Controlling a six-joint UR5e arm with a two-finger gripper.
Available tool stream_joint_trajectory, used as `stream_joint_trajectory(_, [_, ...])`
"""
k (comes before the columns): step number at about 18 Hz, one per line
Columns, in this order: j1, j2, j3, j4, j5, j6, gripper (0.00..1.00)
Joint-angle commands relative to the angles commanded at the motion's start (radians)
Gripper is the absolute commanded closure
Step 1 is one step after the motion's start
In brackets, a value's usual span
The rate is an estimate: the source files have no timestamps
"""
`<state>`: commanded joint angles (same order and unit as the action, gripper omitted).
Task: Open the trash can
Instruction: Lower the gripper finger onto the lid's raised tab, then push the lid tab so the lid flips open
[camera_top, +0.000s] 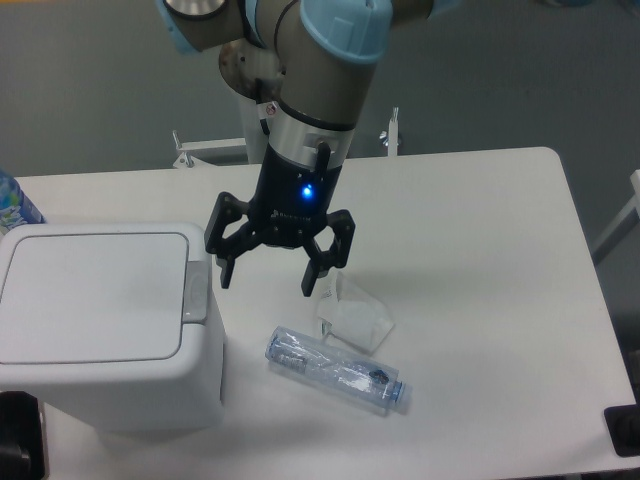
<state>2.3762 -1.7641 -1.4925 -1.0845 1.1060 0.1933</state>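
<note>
Closed trash can (100, 320) sits left of the downward-pointing gripper (268, 282), fingers (312, 278) spread apart.

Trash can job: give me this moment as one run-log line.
large white plastic trash can: lid shut | grey push-button tab: untouched | gripper: open, right of tab | clear plastic bottle: lying on table

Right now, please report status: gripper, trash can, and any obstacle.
Gripper open, empty, above table right of trash can. Lid shut, grey push tab untouched. Plastic bottle and clear bag lie to the right, not blocking the tab.
</note>
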Motion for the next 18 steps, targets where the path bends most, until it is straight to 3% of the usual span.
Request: stream_joint_trajectory(18, [-0.032, -0.038, -0.003, 0.017, 0.006, 0.003, 0.00])
